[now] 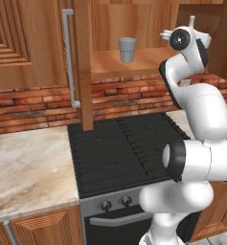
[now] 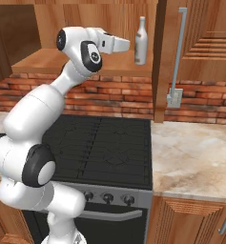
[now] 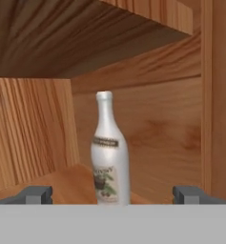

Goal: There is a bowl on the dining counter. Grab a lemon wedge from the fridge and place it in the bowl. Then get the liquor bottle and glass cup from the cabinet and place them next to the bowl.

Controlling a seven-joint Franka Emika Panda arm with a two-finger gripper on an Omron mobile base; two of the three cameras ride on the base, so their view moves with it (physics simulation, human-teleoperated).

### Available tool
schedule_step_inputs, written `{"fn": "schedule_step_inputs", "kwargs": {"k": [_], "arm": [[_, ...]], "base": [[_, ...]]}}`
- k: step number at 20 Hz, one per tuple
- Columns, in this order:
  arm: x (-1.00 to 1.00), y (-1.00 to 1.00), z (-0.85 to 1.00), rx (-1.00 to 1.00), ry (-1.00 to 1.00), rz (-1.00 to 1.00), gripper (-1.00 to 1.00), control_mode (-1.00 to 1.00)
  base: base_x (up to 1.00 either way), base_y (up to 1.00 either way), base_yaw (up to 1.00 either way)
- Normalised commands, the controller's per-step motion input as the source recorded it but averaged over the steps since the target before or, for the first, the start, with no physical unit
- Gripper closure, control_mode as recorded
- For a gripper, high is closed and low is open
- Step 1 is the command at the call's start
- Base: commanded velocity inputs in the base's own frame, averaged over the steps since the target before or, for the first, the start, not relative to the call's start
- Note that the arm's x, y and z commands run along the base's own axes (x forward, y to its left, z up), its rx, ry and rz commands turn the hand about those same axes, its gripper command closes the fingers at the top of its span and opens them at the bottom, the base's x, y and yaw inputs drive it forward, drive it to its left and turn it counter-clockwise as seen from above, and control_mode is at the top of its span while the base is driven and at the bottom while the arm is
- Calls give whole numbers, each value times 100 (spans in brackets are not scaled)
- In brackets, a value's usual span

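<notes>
Stood upright on the open cabinet's shelf (image 2: 47, 59): the liquor bottle (image 3: 109, 150), in the right part, nearer the front edge than the back wall. Rested on the same shelf, well apart to the left: the glass cup (image 1: 127, 49). Raised to shelf height and aimed at the bottle: the hand (image 3: 112, 194), fingers spread wide with the bottle centred between the tips (image 3: 35, 194) and nothing pinched.

Risks judged from this position:
- Tall, narrow body on a small base; likely to tip or slide toward the back wall if nudged by one fingertip before the other. Probable cause: an off-centre approach or a closure begun too early.
- Smooth, rounded surface; slip possible if pinched at the tapering neck rather than the wider body.
- Limited headroom beneath the upper board; collision of the wrist or the bottle's top possible on a lift without first drawing back.
- Open cabinet door (image 2: 163, 57) just right of the bottle; contact possible during withdrawal to that side.
- Stove (image 1: 119, 148) directly below the shelf edge; a dropped bottle would fall onto it.

Hidden or unclear:
- Bottle base cut off at the lower edge of the hand view; exact footing on the shelf not confirmed.
- Gap between fingertips and bottle not readable from any view.
- Label print too blurred to read.
- Bowl, lemon wedge, fridge and dining surface out of frame; status of the lemon step not determinable.
</notes>
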Motion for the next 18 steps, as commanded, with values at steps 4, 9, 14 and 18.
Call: {"fn": "schedule_step_inputs", "kwargs": {"k": [4,9,14,18], "arm": [[34,-14,0,0,0,0,-100,-100],[17,-22,0,0,0,0,-100,-100],[6,-27,0,0,0,0,-100,-100],[14,-14,0,0,0,0,-100,-100]], "base": [[0,0,0],[0,0,0],[0,0,0],[0,0,0]]}}
